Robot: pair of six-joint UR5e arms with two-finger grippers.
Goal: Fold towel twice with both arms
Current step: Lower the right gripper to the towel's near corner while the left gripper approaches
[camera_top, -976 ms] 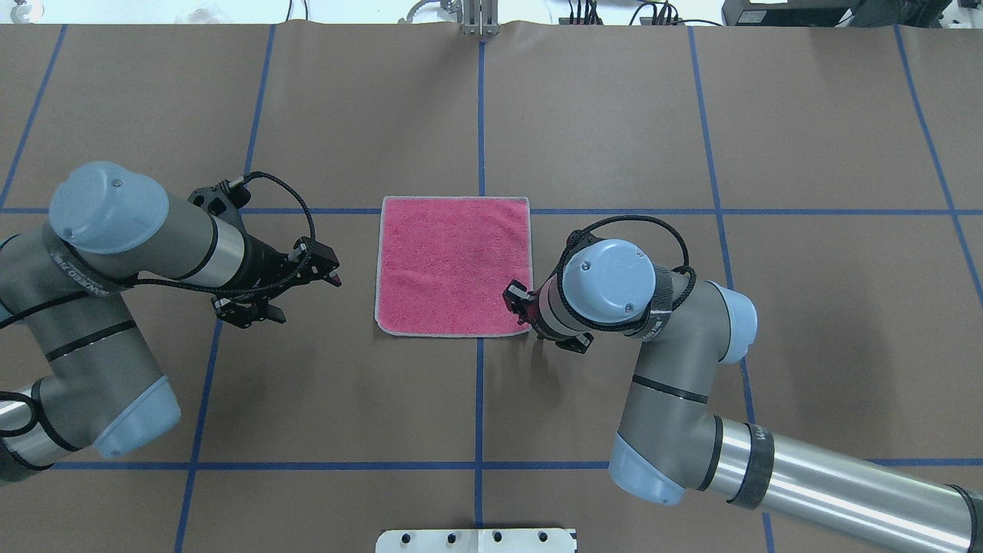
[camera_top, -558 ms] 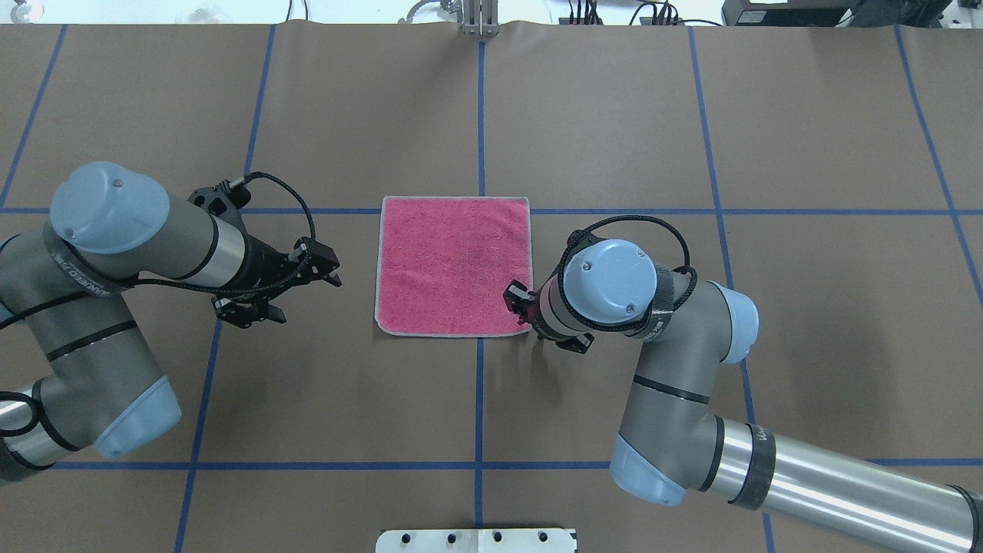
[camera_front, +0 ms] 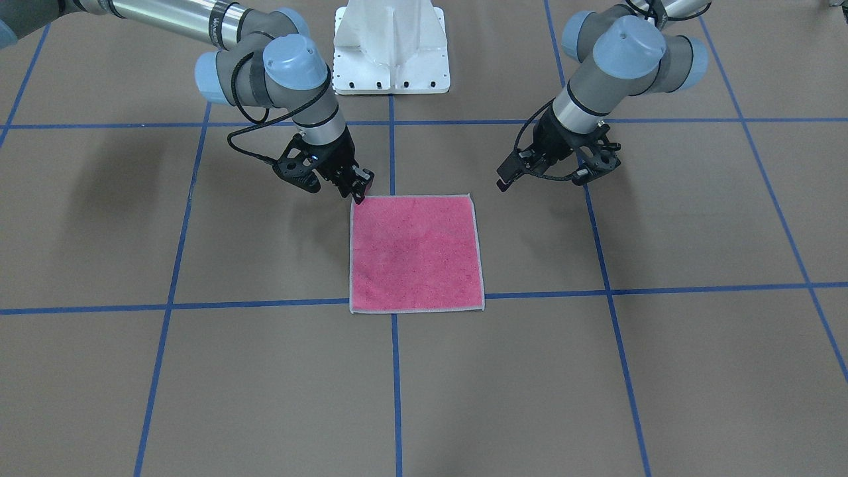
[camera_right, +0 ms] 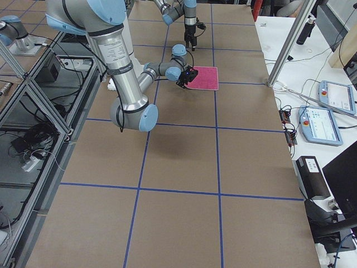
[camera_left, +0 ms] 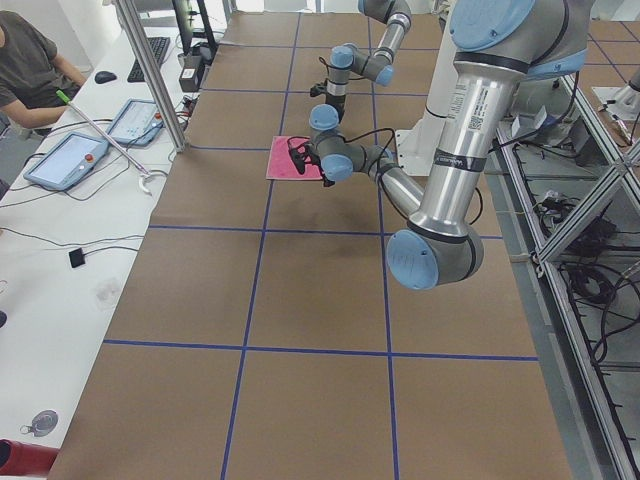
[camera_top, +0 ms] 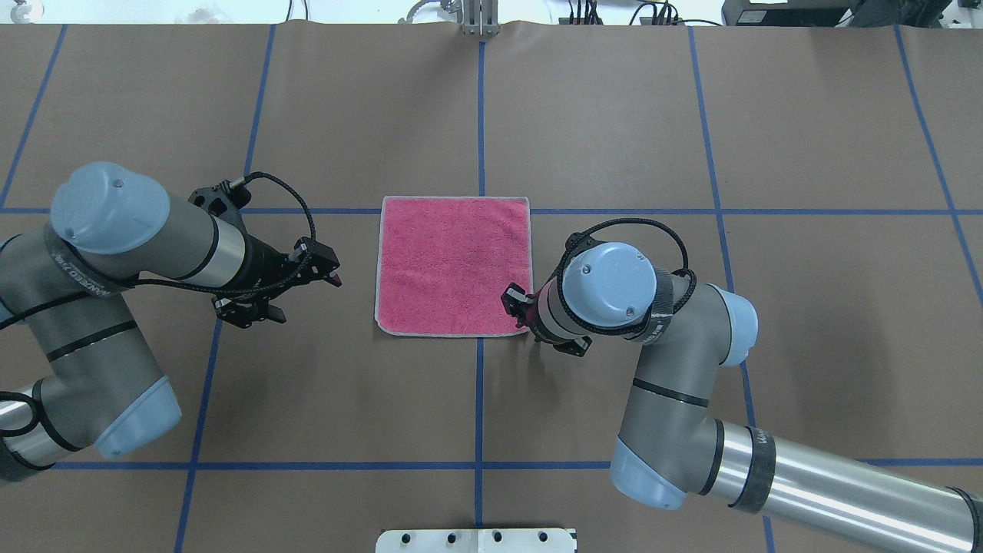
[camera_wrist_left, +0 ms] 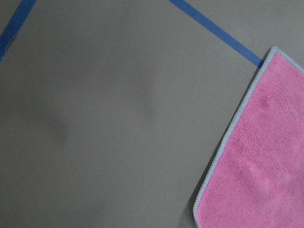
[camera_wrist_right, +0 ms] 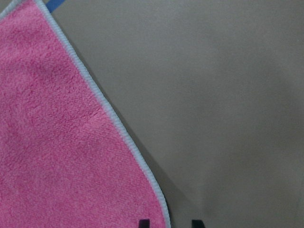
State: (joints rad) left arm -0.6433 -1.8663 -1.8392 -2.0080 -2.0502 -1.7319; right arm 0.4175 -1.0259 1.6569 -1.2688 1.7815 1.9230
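Flanking a corner edge of the towel (camera_wrist_right: 57, 142), right gripper (camera_wrist_right: 170, 223) gapes (wrist view alone shows it); left gripper (camera_top: 332, 273), wide open, over bare table (camera_top: 307, 384)

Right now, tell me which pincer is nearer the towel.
Right. The right pincer sits at the towel's near right corner, fingertips either side of its border. The left pincer hangs off the towel's left edge, bare table between them.

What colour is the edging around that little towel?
Light grey, nearly white: a stitched border around the pink towel. The right wrist view shows it best.
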